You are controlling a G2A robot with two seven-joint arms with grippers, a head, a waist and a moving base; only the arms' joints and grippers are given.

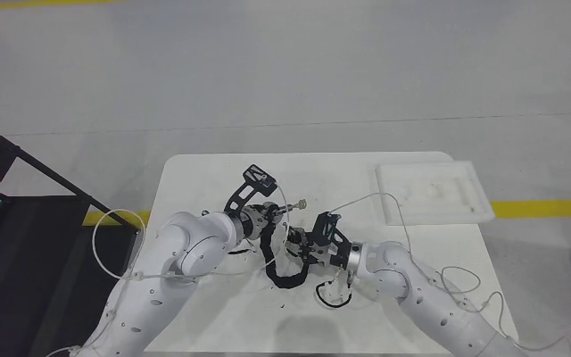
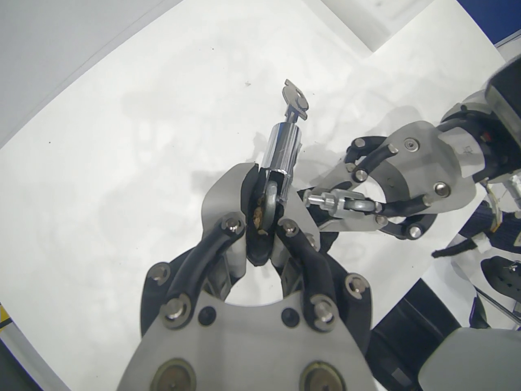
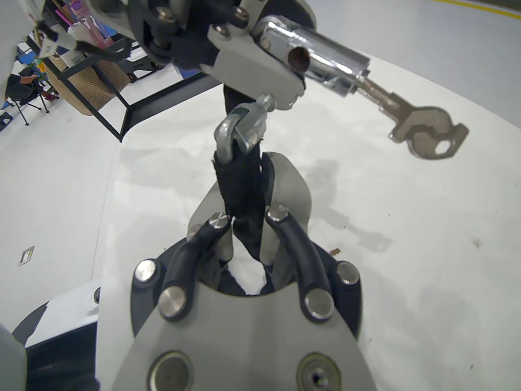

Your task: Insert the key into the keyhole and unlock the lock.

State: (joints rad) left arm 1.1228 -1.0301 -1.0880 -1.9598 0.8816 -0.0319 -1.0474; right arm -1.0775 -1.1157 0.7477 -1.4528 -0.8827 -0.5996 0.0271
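As I watched the wrist feeds, the left gripper [image 2: 266, 203] was clamped on the ringed base of the chrome cylinder lock barrel [image 2: 283, 150], held up off the white table [image 2: 122, 144]. The flat silver metal key [image 2: 296, 101] sat seated in the barrel's far end, in line with its long axis, bow pointing away from that gripper. The right gripper [image 3: 244, 205] was closed on the black fabric-sleeved cable [image 3: 239, 176], its steel end pin [image 3: 244, 124] just beside the barrel's open side hole [image 3: 298, 58], not in it. I judged the pin freed; the right arm was nearer the key, but occupied
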